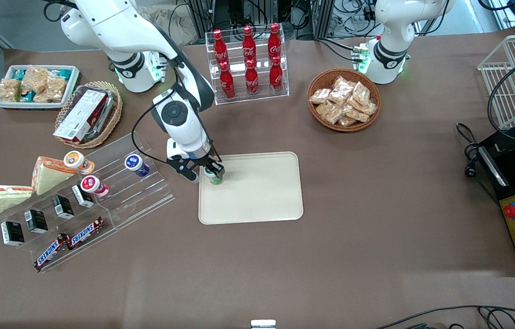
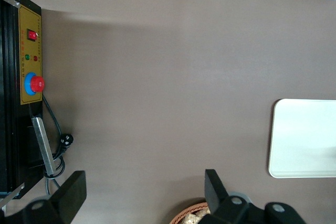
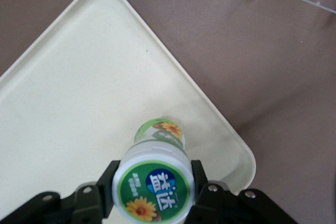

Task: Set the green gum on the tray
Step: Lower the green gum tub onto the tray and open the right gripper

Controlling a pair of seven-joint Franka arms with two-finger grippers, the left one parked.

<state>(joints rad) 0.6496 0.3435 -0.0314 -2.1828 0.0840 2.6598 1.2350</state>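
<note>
Over the cream-beige rectangular plastic tray (image 1: 257,192) near its corner, the right arm's gripper (image 1: 209,172) clamps the small green gum bottle (image 3: 153,186) by its white-rimmed lid.

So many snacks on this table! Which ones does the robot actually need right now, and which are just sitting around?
In use: the green gum, clamped in the gripper; the tray under it.

Just lying about: cola bottles, basket of snack packets, sandwiches, Snickers bars, three other gum bottles.
</note>
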